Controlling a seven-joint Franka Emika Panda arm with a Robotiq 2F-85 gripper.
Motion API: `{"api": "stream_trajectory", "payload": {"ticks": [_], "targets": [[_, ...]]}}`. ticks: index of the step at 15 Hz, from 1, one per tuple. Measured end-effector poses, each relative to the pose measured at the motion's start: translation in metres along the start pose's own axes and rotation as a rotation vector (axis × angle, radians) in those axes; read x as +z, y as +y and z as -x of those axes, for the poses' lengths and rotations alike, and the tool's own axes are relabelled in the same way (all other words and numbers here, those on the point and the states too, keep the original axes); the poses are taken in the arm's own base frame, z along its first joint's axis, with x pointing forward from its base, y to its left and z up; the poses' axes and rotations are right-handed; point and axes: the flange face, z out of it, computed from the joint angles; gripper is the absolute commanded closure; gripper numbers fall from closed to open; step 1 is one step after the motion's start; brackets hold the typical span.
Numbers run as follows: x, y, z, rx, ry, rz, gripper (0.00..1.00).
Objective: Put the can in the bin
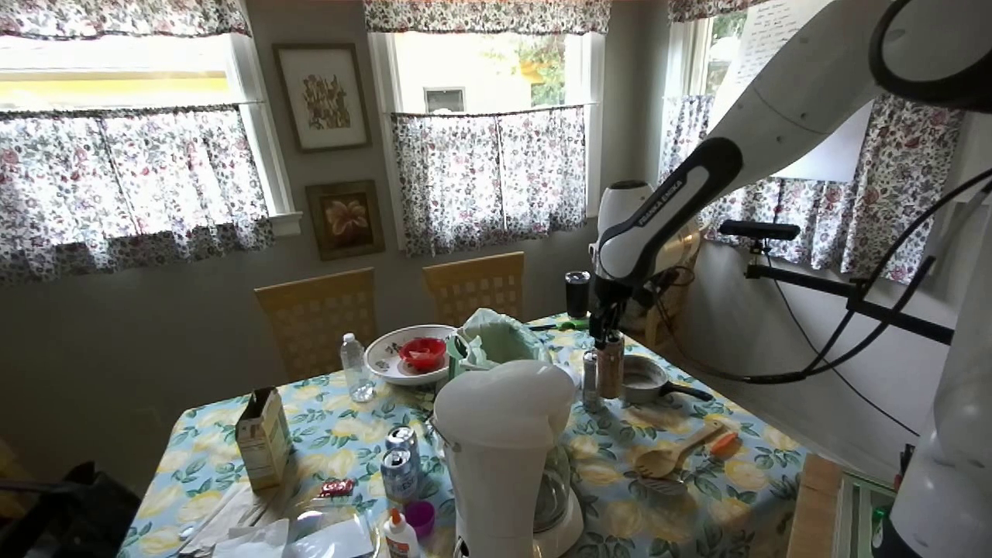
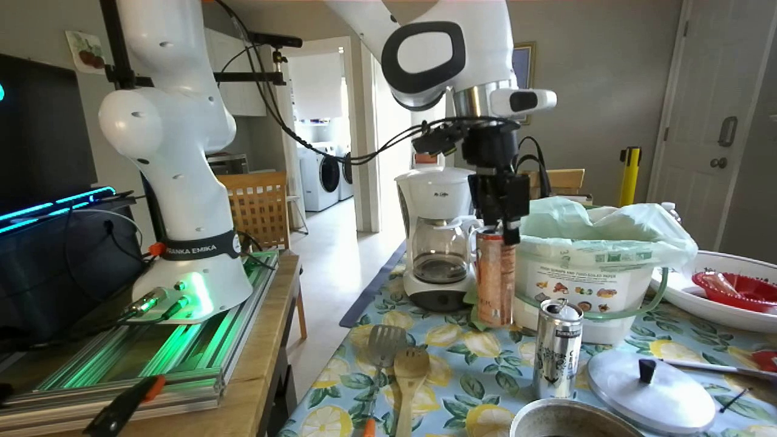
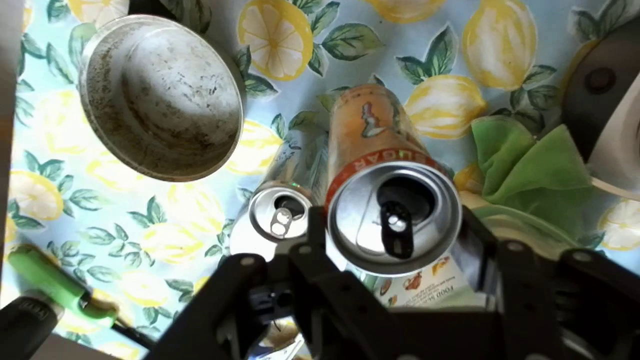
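Observation:
My gripper (image 1: 607, 322) is shut on an orange can (image 2: 495, 285), with its fingers at both sides of the silver rim. The orange can is upright and seems raised a little above the table. In the wrist view, the orange can's (image 3: 370, 125) opened top fills the space between the fingers (image 3: 394, 220). A silvery-grey can (image 2: 558, 352) stands upright on the table beside the bin; it also shows in the wrist view (image 3: 280, 212), left of the orange can. The white bin (image 2: 576, 282) with a pale green liner stands close beside the gripper; its inside is hidden by the liner.
A white coffee maker (image 1: 500, 449) stands near the bin. A pan (image 3: 162, 97), a lid (image 2: 643, 394), a wooden spoon (image 2: 411, 373) and a spatula (image 2: 385, 346) lie around the silvery can. A white bowl (image 1: 395, 376), a plastic bottle (image 1: 356, 368) and more cans (image 1: 400, 469) are on the table.

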Motion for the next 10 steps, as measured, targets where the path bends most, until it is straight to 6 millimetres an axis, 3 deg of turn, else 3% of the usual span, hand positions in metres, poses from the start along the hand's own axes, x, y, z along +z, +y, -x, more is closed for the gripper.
{"api": "stream_trajectory", "payload": {"ticks": [4, 10], "targets": [[-0.063, -0.004, -0.005, -0.030, 0.076, 0.025, 0.63], [-0.146, -0.026, -0.015, -0.075, 0.234, 0.047, 0.63]]}}
